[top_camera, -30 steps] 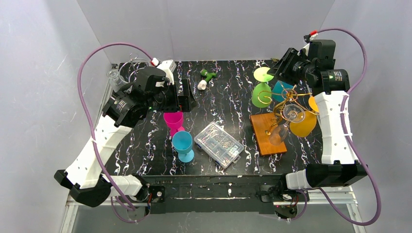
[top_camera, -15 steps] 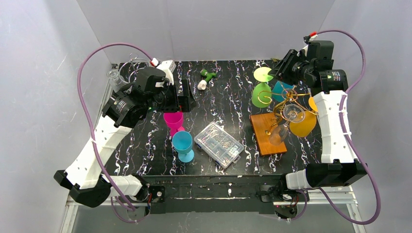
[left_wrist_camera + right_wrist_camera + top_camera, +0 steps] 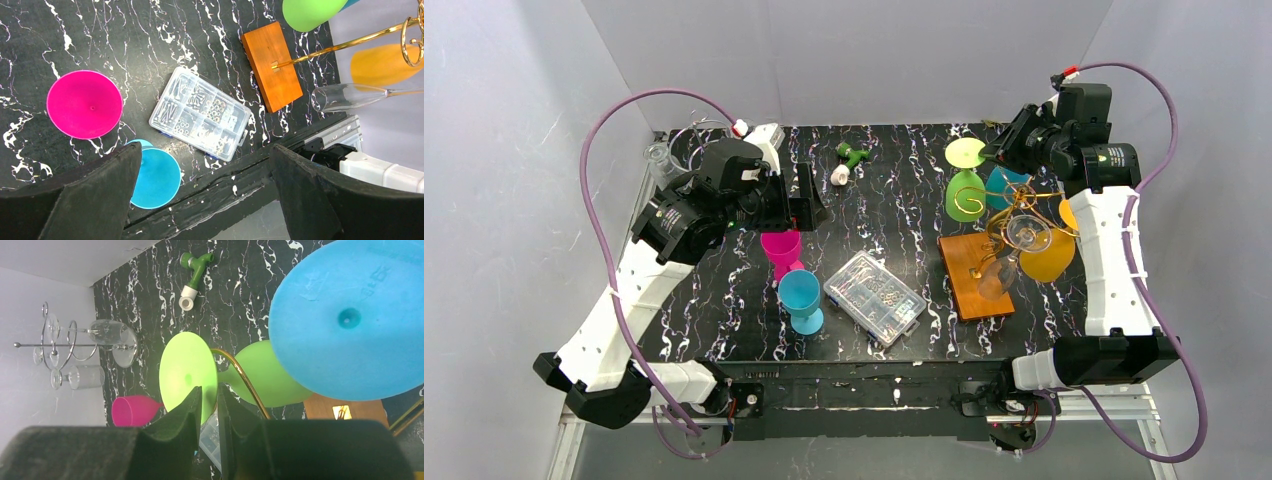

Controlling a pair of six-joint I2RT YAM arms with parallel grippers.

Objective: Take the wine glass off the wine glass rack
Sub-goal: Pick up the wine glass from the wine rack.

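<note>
Two fingers of the right pincer stand close together with a thin gap, right at the rim of the green glass foot. I cannot tell if they pinch it yet. The green glass hangs on the gold wire of the rack, at the far right of the table.

A pinch on such a thin edge may slip, and the glass could drop. A pull the wrong way may catch the wire and tip the rack. The blue glass, just beside, could get bumped.

The right arm reaches out past the rack, with its wrist bent back toward it. The left pincer is wide apart and holds nothing.
</note>
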